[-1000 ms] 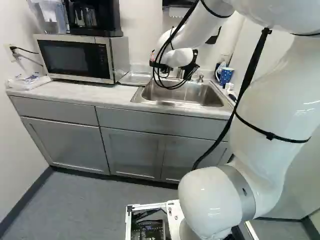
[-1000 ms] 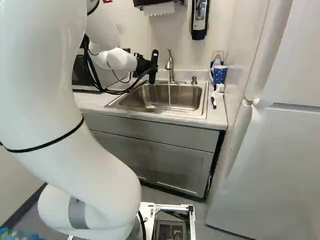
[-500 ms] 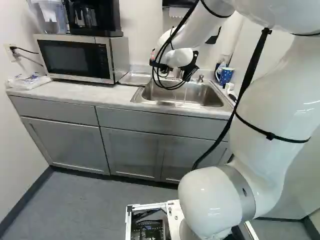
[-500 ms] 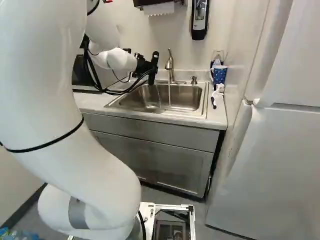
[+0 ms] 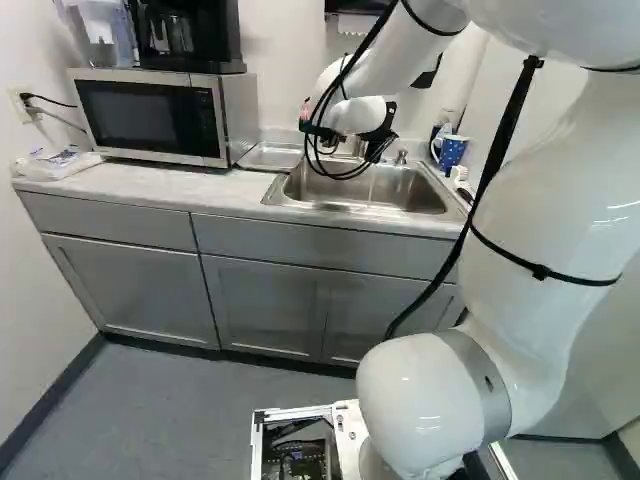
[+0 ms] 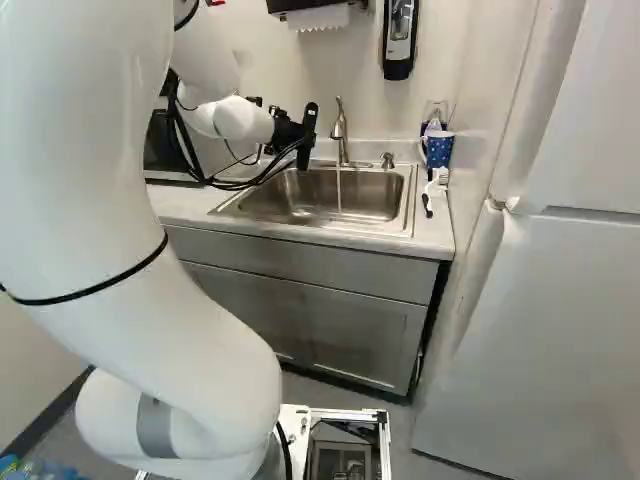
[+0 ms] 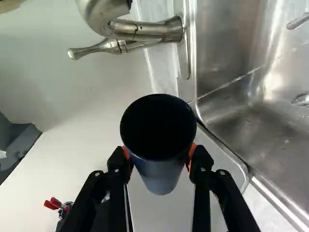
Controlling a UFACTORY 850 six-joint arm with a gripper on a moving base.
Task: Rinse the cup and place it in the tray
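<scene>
Held over the left side of the sink (image 6: pixel 270 195), my gripper (image 6: pixel 298 134) shows as a black shape left of the faucet (image 6: pixel 340 130) in the right base view. In the wrist view the gripper (image 7: pixel 159 159) is shut on a dark cup (image 7: pixel 161 176), its orange pads pressing two opposite sides. The cup's round mouth faces the camera, and its inside is too dark to make out. A thin stream of water falls from the faucet into the basin. Beside the sink, toward the microwave, lies a flat tray (image 5: pixel 272 156), also seen beyond the cup in the wrist view.
A microwave (image 5: pixel 150 118) with a coffee maker on top stands at the counter's left. At the sink's right are a blue dotted mug (image 6: pixel 439 150) and a brush (image 6: pixel 430 192). A soap dispenser (image 6: pixel 399 38) hangs on the wall; a white fridge (image 6: pixel 540 330) stands to the right.
The slanting water stream that fell below the gripper in the right base view is gone. The gripper has barely shifted over the last half second. The base has not moved.
</scene>
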